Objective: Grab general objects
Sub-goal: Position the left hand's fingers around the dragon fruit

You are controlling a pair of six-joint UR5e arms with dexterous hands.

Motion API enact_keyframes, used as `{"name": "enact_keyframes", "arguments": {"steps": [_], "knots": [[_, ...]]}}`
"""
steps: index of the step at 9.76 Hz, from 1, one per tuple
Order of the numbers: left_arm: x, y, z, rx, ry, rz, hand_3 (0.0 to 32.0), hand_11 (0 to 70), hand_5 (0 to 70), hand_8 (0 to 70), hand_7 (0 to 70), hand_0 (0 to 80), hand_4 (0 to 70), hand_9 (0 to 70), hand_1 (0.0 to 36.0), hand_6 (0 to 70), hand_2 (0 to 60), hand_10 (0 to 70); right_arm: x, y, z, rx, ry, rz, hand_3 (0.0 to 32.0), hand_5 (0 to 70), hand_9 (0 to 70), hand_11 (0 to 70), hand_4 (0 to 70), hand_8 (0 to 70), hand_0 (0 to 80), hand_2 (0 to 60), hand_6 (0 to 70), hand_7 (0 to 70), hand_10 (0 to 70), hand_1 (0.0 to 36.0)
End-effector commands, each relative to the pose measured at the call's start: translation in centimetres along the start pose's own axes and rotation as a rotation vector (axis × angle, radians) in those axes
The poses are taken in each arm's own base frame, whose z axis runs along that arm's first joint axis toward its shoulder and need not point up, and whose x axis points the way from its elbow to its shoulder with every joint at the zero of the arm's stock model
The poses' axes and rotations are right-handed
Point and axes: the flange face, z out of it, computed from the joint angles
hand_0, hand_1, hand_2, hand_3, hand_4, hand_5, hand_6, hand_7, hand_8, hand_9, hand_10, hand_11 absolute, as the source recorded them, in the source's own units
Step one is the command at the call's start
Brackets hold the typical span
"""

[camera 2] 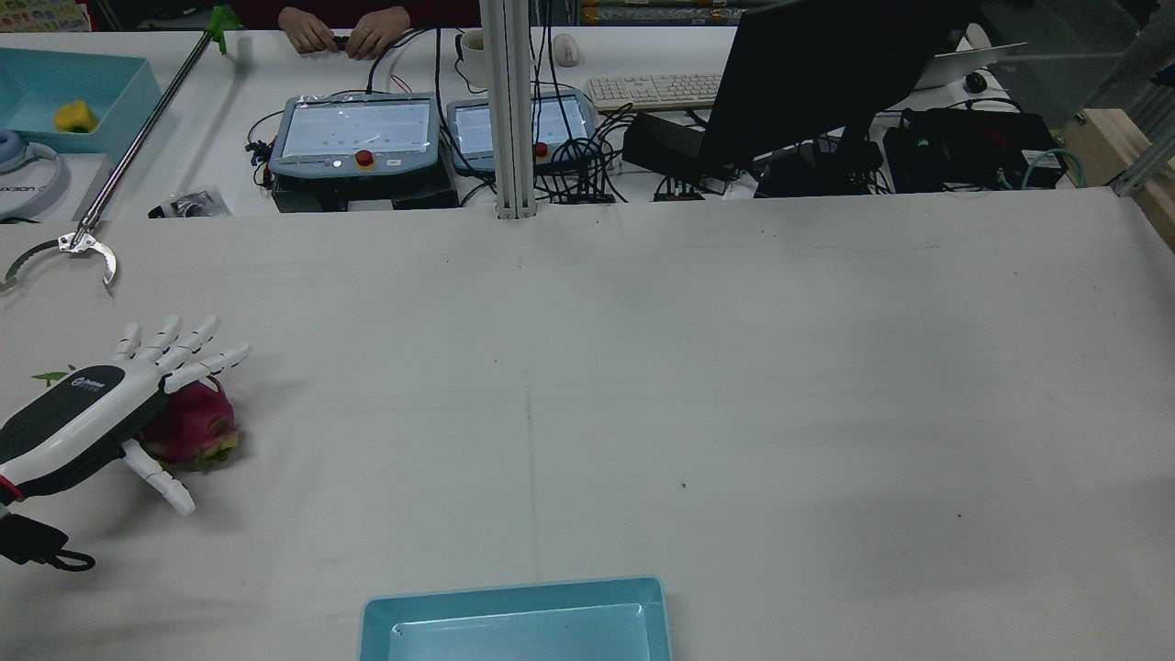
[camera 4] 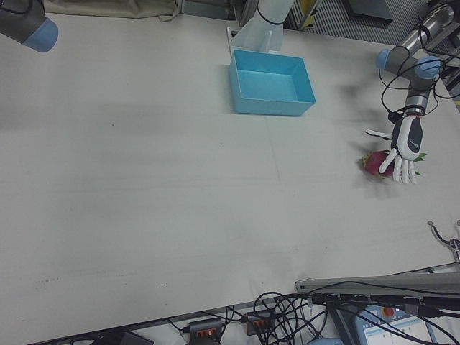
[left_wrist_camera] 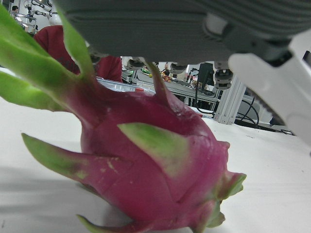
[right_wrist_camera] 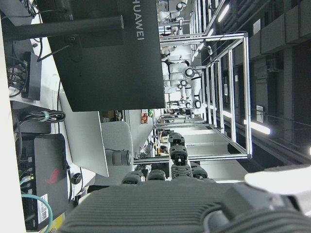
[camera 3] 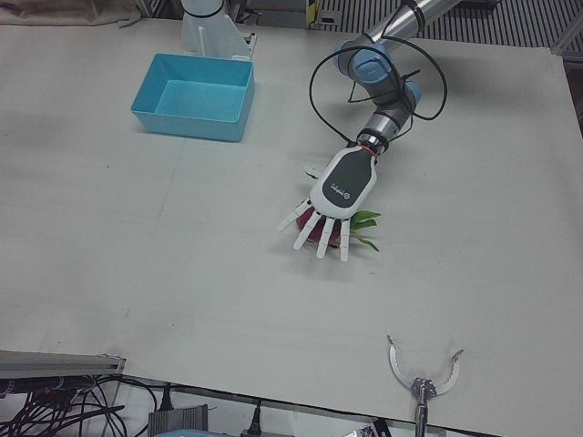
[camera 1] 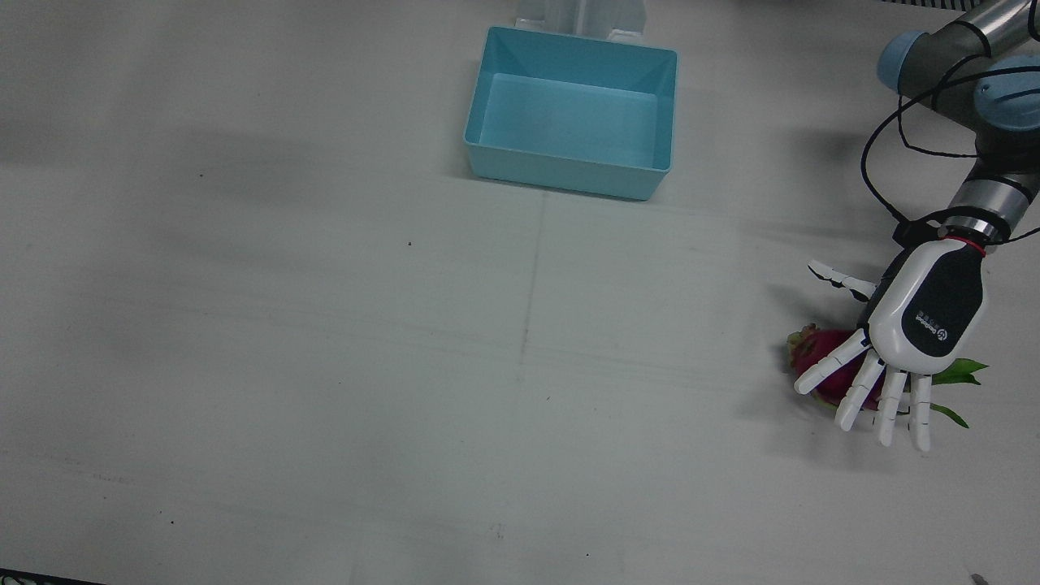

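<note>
Front view: your left hand hovers palm-down over the dragon fruit on the left arm's side. Fingers are spread and straight, holding nothing. The fruit lies directly under the fingers, pink body toward table centre, green leaves poking out the far side. The bin sits well apart, near the pedestals.

Rear view: the fruit shows beneath the hand, between the fingers above and the thumb below it. The thumb stands clear of the fruit.

Left-front view: the hand covers most of the fruit; the leaves mark its long axis, running crosswise to the fingers.

Right-front view: the hand is small here; the fruit sits just beside it. Only the right arm's elbow shows, at the opposite corner, so the left hand is far nearer.

Left hand view: the fruit fills the frame, resting on the table close below the palm.

Right hand view: the room beyond; the right hand's fingers are open, holding nothing.
</note>
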Motion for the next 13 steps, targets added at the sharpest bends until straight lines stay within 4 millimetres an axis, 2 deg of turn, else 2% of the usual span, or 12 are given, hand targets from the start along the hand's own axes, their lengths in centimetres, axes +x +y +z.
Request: {"name": "enact_keyframes", "arguments": {"steps": [1, 3, 6, 9, 13], "knots": [[0.0, 0.3, 0.4, -0.002, 0.009, -0.002, 32.0, 0.0, 0.0, 0.0, 0.0, 52.8, 0.0, 0.0, 11.2, 0.0, 0.0, 0.0, 0.0, 0.0, 0.0, 0.0, 0.0, 0.0, 0.0, 0.0, 0.0, 0.0, 0.0, 0.0, 0.0, 0.0, 0.0, 0.0, 0.0, 0.0], [-2.1, 0.0, 0.6, -0.001, 0.009, 0.003, 32.0, 0.0, 0.0, 0.0, 0.0, 52.8, 0.0, 0.0, 11.2, 0.0, 0.0, 0.0, 0.0, 0.0, 0.0, 0.0, 0.0, 0.0, 0.0, 0.0, 0.0, 0.0, 0.0, 0.0, 0.0, 0.0, 0.0, 0.0, 0.0, 0.0], [-2.4, 0.0, 0.8, 0.022, 0.031, 0.001, 32.0, 0.0, 0.0, 0.0, 0.0, 52.5, 0.0, 0.0, 11.2, 0.0, 0.0, 0.0, 0.0, -0.1, 0.0, 0.001, 0.0, 0.0, 0.0, 0.0, 0.0, 0.0, 0.0, 0.0, 0.0, 0.0, 0.0, 0.0, 0.0, 0.0], [-1.7, 0.1, 1.0, 0.02, 0.045, -0.007, 32.0, 0.0, 0.0, 0.0, 0.0, 52.3, 0.0, 0.0, 11.0, 0.0, 0.0, 0.0, 0.0, 0.0, 0.0, 0.0, 0.0, 0.0, 0.0, 0.0, 0.0, 0.0, 0.0, 0.0, 0.0, 0.0, 0.0, 0.0, 0.0, 0.0], [2.1, 0.6, 1.3, 0.016, 0.087, -0.03, 32.0, 0.0, 0.0, 0.0, 0.0, 52.0, 0.0, 0.0, 10.7, 0.0, 0.0, 0.0, 0.0, 0.0, 0.0, 0.0, 0.0, 0.0, 0.0, 0.0, 0.0, 0.0, 0.0, 0.0, 0.0, 0.0, 0.0, 0.0, 0.0, 0.0]]}}
